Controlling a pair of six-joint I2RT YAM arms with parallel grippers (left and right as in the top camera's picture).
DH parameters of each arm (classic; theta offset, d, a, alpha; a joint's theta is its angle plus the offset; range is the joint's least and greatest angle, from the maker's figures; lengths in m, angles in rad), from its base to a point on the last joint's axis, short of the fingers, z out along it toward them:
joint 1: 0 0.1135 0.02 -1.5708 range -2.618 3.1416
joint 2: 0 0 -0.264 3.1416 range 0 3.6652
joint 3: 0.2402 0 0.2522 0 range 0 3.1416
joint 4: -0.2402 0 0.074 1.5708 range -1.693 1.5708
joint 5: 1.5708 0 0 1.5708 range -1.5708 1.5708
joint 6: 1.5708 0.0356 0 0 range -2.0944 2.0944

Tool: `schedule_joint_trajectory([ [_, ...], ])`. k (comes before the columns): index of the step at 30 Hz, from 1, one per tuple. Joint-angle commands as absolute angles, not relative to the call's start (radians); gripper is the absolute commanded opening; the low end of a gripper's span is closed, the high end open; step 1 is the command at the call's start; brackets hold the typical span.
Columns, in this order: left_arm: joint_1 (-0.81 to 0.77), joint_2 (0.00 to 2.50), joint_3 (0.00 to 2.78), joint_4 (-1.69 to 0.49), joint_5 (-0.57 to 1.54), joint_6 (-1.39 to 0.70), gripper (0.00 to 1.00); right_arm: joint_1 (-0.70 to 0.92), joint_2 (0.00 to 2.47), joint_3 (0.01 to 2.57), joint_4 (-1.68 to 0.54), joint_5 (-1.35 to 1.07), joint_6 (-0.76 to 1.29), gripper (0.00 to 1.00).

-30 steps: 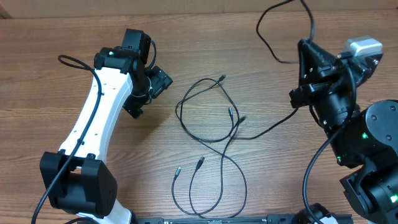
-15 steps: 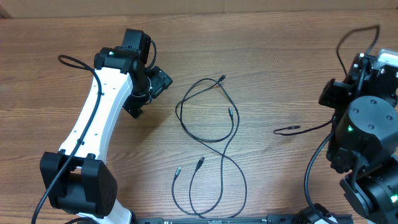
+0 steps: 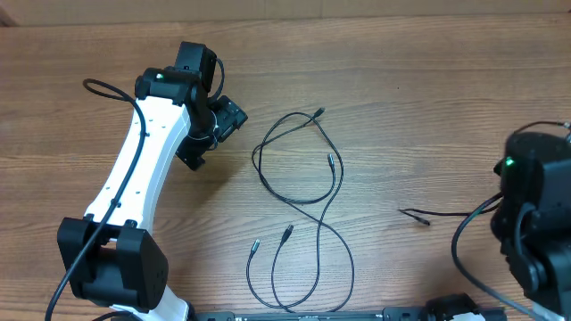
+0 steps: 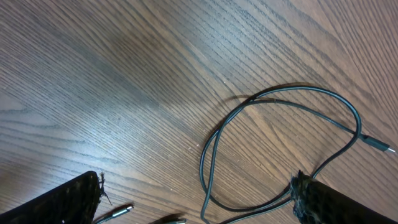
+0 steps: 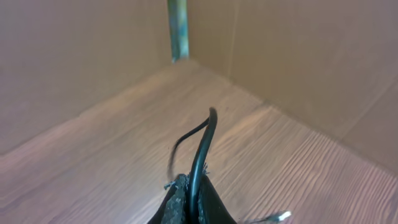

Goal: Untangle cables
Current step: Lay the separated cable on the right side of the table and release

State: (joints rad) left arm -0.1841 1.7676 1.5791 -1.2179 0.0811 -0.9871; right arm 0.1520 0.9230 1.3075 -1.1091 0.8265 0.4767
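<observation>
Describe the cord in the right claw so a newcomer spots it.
At the right of the wooden table, beside the black right arm, a thin black cord runs from the right claw. Its tip lies alone, apart from the looped black cords mid-table.

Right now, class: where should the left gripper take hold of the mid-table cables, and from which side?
Probably the cord just behind the top plug, the left gripper coming from above with fingers across it. That end sticks out alone, flat on the table, right beside a crossing.
</observation>
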Motion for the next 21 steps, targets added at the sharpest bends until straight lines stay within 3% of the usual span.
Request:
schedule_joint_trajectory([
  [1, -0.197, 1.752, 1.586, -1.216, 0.07, -0.964, 1.0, 0.111, 0.96, 1.327, -1.078, 0.484, 0.356, 0.04],
  [8, -0.197, 1.752, 1.586, -1.215, 0.066, -0.964, 0.99, 0.111, 1.059, 1.327, -1.041, -0.131, 0.126, 0.04],
  [18, -0.197, 1.752, 1.586, -1.211, 0.033, -0.965, 0.99, 0.111, 1.083, 1.327, -0.937, -0.649, 0.122, 0.04],
  [21, -0.197, 1.752, 1.586, -1.204, 0.033, -0.964, 1.0, 0.109, 1.085, 1.327, -0.94, -0.639, 0.122, 0.04],
])
